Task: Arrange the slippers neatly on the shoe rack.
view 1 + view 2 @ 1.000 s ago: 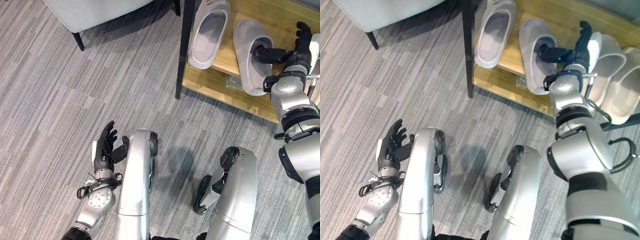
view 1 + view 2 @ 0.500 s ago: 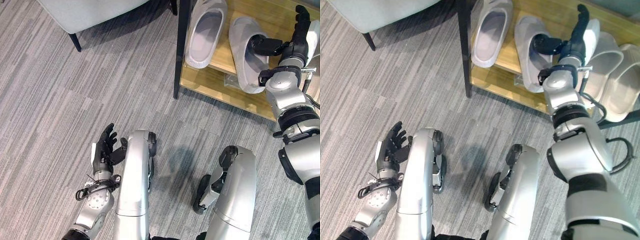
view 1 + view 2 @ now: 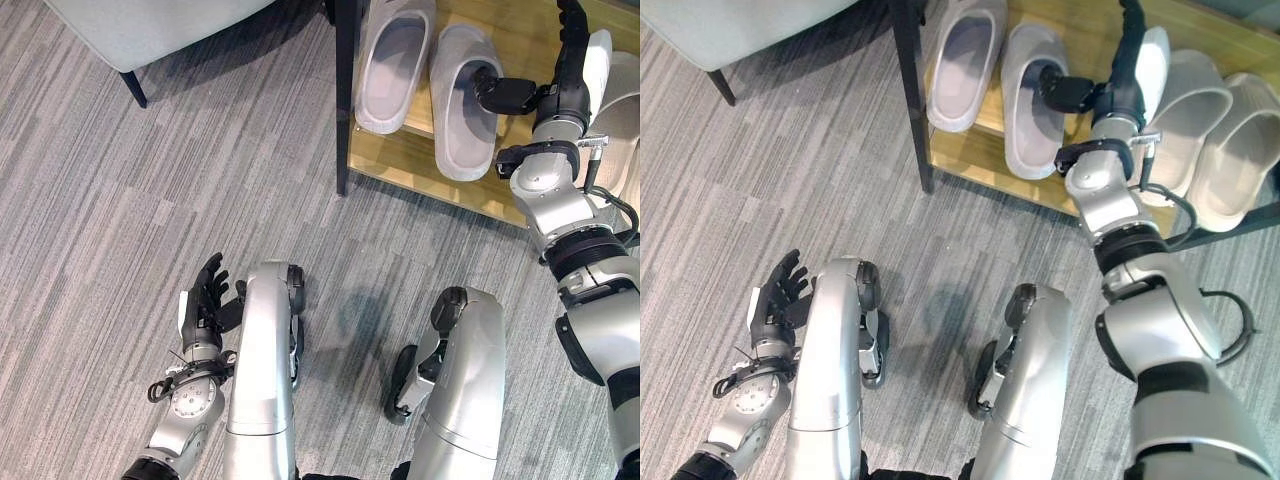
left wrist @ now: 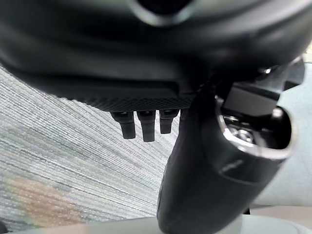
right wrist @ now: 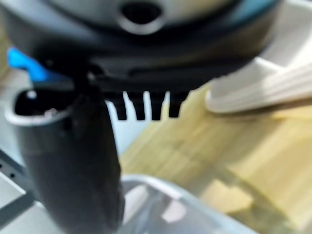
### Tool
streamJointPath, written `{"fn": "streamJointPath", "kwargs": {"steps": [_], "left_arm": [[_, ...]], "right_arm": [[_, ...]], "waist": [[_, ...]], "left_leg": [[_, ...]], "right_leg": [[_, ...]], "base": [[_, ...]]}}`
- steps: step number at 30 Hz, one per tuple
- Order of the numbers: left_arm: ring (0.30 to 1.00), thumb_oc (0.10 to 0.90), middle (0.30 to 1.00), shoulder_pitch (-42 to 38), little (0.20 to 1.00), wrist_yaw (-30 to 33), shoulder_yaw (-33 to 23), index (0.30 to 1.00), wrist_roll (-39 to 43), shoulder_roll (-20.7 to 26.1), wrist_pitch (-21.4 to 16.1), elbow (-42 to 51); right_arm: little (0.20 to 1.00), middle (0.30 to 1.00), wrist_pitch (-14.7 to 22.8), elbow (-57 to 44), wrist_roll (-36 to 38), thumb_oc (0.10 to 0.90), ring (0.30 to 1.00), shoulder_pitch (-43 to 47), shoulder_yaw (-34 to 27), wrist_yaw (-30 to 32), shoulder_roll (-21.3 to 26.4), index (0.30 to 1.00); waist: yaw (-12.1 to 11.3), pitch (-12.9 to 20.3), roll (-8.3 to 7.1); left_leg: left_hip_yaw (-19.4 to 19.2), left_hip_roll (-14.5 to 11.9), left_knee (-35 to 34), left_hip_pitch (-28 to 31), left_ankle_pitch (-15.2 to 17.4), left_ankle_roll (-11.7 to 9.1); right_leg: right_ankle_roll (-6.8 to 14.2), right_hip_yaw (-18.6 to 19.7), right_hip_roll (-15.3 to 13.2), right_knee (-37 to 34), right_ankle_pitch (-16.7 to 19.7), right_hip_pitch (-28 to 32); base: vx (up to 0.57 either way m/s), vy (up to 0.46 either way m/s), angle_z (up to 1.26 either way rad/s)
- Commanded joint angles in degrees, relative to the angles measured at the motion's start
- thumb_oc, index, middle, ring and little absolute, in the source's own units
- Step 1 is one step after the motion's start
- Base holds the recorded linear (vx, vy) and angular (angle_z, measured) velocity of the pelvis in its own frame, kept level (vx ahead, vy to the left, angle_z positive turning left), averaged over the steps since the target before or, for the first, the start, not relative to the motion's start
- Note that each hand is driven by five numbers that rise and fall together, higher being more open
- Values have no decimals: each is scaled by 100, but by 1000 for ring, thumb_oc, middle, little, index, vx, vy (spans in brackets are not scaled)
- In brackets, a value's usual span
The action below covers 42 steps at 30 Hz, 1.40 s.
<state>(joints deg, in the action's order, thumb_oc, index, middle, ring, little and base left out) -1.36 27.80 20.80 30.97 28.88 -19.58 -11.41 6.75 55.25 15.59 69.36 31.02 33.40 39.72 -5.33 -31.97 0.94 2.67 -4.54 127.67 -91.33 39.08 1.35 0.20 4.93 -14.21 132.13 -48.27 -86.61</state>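
Fingers of right hand straight over shoe rack, thumb inside grey slipper; left hand relaxed open, well away from rack.

floor: grey striped carpet, streaks running diagonally | upper left: pale grey upholstered seat on a dark leg, casting a shadow on the carpet | upper right: light wooden shelf board behind a black upright post | light: even, soft shadows
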Motion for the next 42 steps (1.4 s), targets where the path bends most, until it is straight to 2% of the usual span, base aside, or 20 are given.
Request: {"fn": "streamJointPath", "kwargs": {"steps": [1,4,9,16,19,24,30,32,42], "left_arm": [[900,800,900,-140,900,-210,111,900,-305,-177,-285,381],[900,800,900,-148,900,-226,49,900,-303,-193,-262,352],[900,800,900,-190,900,-247,-17,900,-292,-312,-212,217],[900,800,900,-250,900,-219,-75,900,-364,-414,-160,93],[900,800,900,-235,900,-240,-123,900,-376,-420,-151,54],[900,800,900,-231,900,-359,-207,900,-412,-489,-116,-37],[900,800,900,-181,900,-406,-240,900,-451,-555,-92,-33],[900,800,900,-177,900,-425,-252,900,-512,-563,-81,-8],[900,800,900,-187,900,-444,-280,900,-551,-563,-67,20]], "right_arm": [[900,900,468,-847,-187,800,900,317,-231,188,465,900],[900,900,543,-1312,-186,800,900,89,-368,152,545,900],[900,900,991,-2356,195,800,900,-713,-968,57,615,900],[900,900,1326,-3334,-35,800,900,-1613,-1875,336,405,900],[900,900,1386,-3661,-132,800,900,-1856,-2042,330,399,900],[900,900,1200,-4713,-971,800,900,-2619,-2163,57,783,900],[900,900,1084,-5393,-1569,800,900,-3438,-2423,-45,807,900],[900,900,980,-5476,-1897,800,900,-3702,-2454,-54,807,900],[900,900,717,-5195,-2393,800,900,-3925,-2178,-117,679,900]], "waist": [[-65,217,-98],[-37,217,-102],[59,217,-147],[145,217,-152],[165,217,-152],[266,217,-224],[332,217,-284],[363,217,-316],[379,217,-309]], "left_leg": [[312,45,41,138,564,-51],[309,45,26,138,549,-53],[295,52,20,138,546,-52],[279,73,3,138,544,-20],[278,75,4,138,543,-15],[282,70,-6,138,541,-23],[296,65,-37,138,538,-26],[295,58,-42,138,546,-28],[316,54,-27,138,545,-22]], "right_leg": [[-373,54,-8,-4,349,-305],[-371,59,2,1,348,-310],[-375,59,15,20,330,-319],[-382,33,55,33,292,-330],[-387,30,58,40,281,-330],[-385,48,68,51,257,-331],[-377,45,76,16,261,-331],[-376,36,79,17,265,-331],[-383,30,103,22,252,-332]], "base": [[0,0,0],[0,0,0],[0,0,0],[0,0,0],[0,0,0],[0,0,0],[0,0,0],[0,0,0],[0,0,0]]}}
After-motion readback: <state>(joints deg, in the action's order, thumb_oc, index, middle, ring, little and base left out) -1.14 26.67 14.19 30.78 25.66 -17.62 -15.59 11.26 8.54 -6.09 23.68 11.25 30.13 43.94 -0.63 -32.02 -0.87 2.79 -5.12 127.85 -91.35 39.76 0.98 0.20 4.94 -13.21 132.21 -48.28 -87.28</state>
